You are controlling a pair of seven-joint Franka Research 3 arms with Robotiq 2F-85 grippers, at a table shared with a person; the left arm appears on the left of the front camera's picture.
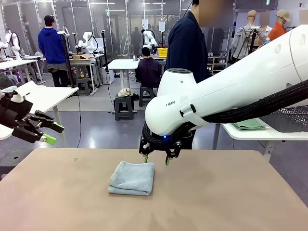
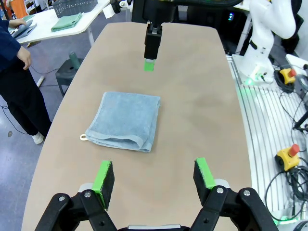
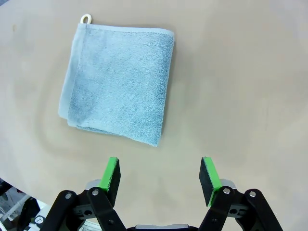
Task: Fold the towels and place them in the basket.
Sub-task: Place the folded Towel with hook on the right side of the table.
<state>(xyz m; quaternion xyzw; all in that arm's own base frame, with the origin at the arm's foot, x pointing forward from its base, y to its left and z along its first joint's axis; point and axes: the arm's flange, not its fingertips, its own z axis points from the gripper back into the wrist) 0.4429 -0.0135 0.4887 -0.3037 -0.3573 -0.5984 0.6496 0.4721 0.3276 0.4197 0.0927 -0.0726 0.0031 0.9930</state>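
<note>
**Right arm nearer to the folded towel; both grippers empty**

Finding 1. The blue-grey towel [image 1: 132, 178] lies flat on the table [image 1: 231, 197], near its middle, folded to a near-square pad. Its corner loop [image 3: 86, 18] lies on the table just off the towel's corner. It is too close to square for a long axis to be called with any confidence.

Finding 2. The right gripper [image 1: 156, 160] hangs to the right of the towel, toward its near side, apart from the cloth. In the front view the towel lies to the left of it and close. In the right wrist view the towel sits ahead of the fingers at about 11 o'clock. The jaws stand wide with nothing between the pads.

Finding 3. The left gripper [image 1: 54, 134] is raised off the table at about 10 o'clock from the towel, well apart from it. Its jaws also stand wide and empty. In the left wrist view the towel lies ahead at about 11 o'clock.

Assessment. You should treat the right arm as the nearer one. Any pick-up from there likely calls for a short approach toward about 10 o'clock, then down.
</note>
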